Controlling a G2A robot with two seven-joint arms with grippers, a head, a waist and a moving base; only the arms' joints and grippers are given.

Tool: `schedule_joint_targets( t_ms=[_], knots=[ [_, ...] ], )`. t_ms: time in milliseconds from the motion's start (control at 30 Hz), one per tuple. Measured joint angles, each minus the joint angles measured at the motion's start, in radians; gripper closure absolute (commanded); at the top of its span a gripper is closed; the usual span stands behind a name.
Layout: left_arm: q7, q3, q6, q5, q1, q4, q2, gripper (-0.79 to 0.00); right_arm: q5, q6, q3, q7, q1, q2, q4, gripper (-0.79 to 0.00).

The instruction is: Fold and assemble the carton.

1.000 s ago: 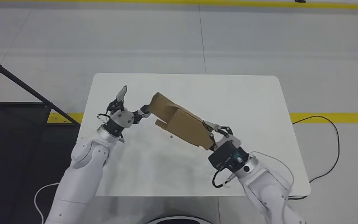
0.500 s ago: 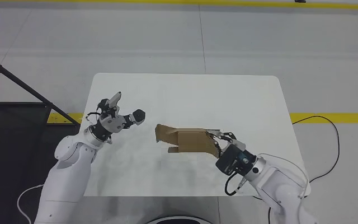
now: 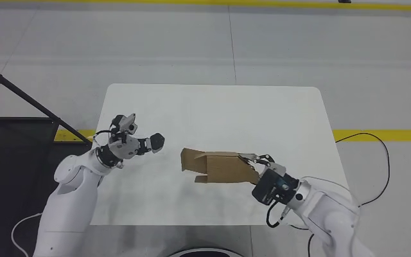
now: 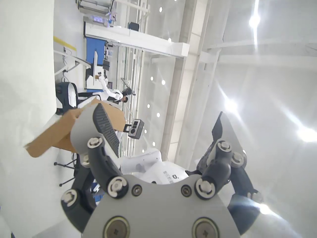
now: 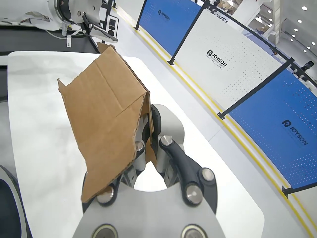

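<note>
One carton [image 3: 215, 166], partly opened with its flaps unfolded, is held over the table [image 3: 289, 109], clamped at one end in my right gripper [image 3: 249, 160]. My left gripper [image 3: 142, 130] is spread wide, empty, well apart. Flap folding is not yet done.

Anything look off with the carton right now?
The carton is askew: tilted, not squared, flaps loose, gripped at one end by the right end effector alone. The left end effector is open and apart from it.
</note>
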Motion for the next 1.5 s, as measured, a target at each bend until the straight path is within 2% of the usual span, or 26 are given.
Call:
schedule_joint_targets(
  t_ms=[233, 633, 767, 867, 1100, 1333, 1500],
  knots=[
    [-0.143, -0.012, 0.014, 0.021, 0.030, -0.068, 0.013, -0.785, 0.036, -0.004, -0.024, 0.058, 0.034, -0.001, 0.017, 0.000],
    [-0.116, -0.003, 0.005, 0.029, 0.038, -0.077, 0.013, -0.785, 0.036, -0.003, -0.024, 0.058, 0.033, -0.001, 0.017, 0.000],
    [-0.134, 0.014, -0.022, 0.047, 0.046, -0.086, 0.015, -0.785, 0.045, 0.017, -0.037, 0.095, 0.032, -0.002, 0.026, 0.000],
    [-0.179, 0.022, -0.070, 0.077, 0.051, -0.105, 0.018, -0.785, 0.065, 0.033, -0.049, 0.124, 0.046, -0.004, 0.037, 0.000],
    [-0.276, 0.060, -0.252, 0.226, 0.061, -0.164, 0.025, -0.785, 0.096, 0.043, -0.082, 0.155, 0.072, -0.007, 0.060, 0.000],
    [-0.225, 0.081, -0.397, 0.360, 0.074, -0.198, 0.029, -0.785, 0.109, 0.037, -0.100, 0.174, 0.090, -0.007, 0.067, 0.000],
    [-0.186, 0.101, -0.458, 0.414, 0.085, -0.219, 0.031, -0.785, 0.115, 0.035, -0.109, 0.177, 0.097, -0.007, 0.068, 0.000]
  ],
)
